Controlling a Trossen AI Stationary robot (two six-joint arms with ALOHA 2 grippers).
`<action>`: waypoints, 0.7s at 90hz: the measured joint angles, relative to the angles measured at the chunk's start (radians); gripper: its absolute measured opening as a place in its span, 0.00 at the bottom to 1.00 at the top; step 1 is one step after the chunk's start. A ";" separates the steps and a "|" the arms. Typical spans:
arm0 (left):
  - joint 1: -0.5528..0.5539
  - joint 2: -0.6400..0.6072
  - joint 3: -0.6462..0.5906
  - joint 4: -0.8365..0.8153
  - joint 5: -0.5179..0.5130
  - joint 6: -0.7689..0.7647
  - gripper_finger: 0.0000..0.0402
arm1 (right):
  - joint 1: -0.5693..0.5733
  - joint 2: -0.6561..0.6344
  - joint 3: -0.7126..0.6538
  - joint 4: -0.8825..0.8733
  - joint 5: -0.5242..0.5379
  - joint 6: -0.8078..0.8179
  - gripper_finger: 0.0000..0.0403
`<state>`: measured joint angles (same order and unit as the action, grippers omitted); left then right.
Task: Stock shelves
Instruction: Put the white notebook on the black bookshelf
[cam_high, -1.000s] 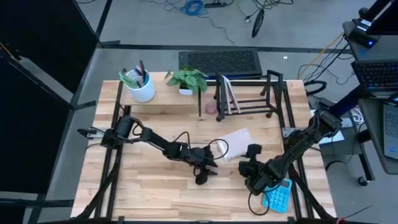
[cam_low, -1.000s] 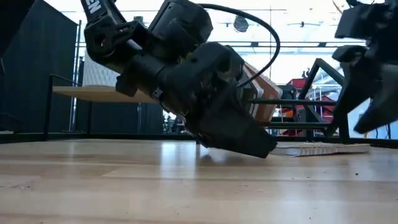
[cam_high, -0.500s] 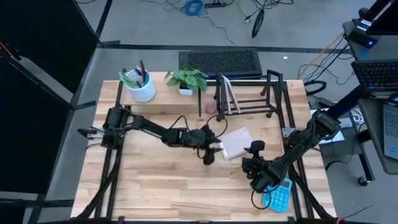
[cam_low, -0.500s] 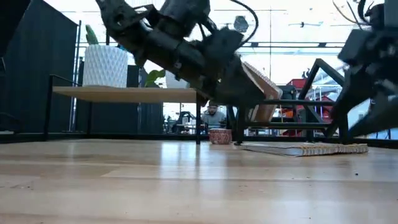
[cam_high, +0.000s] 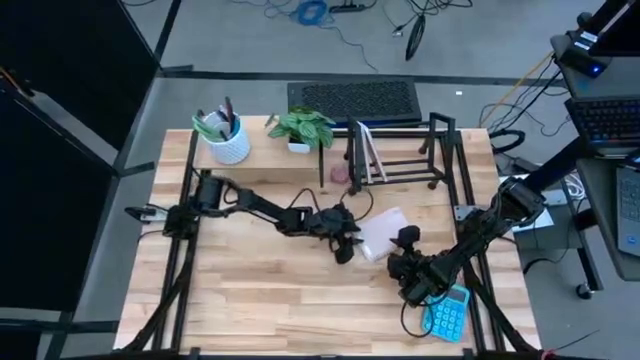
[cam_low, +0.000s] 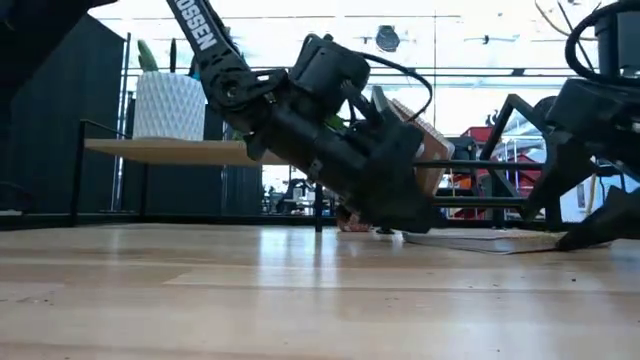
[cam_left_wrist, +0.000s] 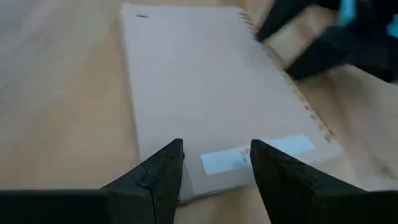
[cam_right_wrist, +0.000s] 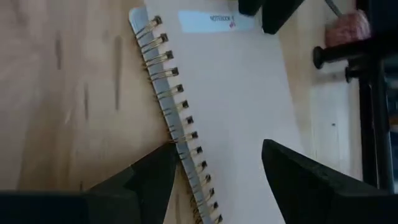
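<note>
Notebook (cam_high: 379, 232): lies flat on the table (cam_high: 240, 300), mid-right, cover up, in front of the rack and apart from it. In my right wrist view its wire spine (cam_right_wrist: 177, 121) runs down one long side.
Left gripper (cam_high: 346, 243): mine, low at the notebook's short labelled end; fingers (cam_left_wrist: 163, 174) spread narrowly, astride that edge, holding nothing. I judge I am lined up to pinch the end.
Right gripper (cam_high: 407, 258): mine, at the notebook's spine side, fingers (cam_right_wrist: 152, 177) wide, one over bare wood, one over the cover, holding nothing. I read this as bracing or a second grip point.
Rack (cam_high: 398, 152): black wire frame at the far right of the table; one thin book (cam_high: 370, 155) leans in a left slot, the slots to its right look free. That is where I judge the notebook belongs, standing on edge.
Riser (cam_high: 265, 158): pale wood, far left, already carrying a white pen pot (cam_high: 226, 139) and a plant (cam_high: 302, 128).
Pink thing (cam_high: 339, 172): small, on the table between riser and rack; I cannot tell what it is.
Calculator (cam_high: 446, 313): blue, just in front of my right wrist, near the table's front right edge.
Room: open wood to the front and left; the path to the rack is short, but both my arms crowd the notebook.
Risk: a flat cover gives little edge to bite, so it may slide.
</note>
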<state>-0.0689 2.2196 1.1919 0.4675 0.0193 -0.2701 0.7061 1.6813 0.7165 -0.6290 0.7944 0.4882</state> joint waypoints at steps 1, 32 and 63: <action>-0.002 0.000 0.000 -0.001 0.002 0.001 0.43 | 0.000 0.000 0.000 0.001 0.001 -0.007 0.55; -0.025 0.004 -0.003 -0.002 0.037 0.047 0.43 | -0.008 -0.003 -0.067 0.164 0.026 -0.245 0.55; -0.020 -0.088 -0.003 -0.052 -0.012 -0.017 0.43 | 0.025 -0.003 -0.068 0.166 0.002 -0.189 0.55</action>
<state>-0.0892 2.1318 1.1892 0.4154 0.0076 -0.2869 0.7315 1.6783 0.6483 -0.4631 0.7966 0.2996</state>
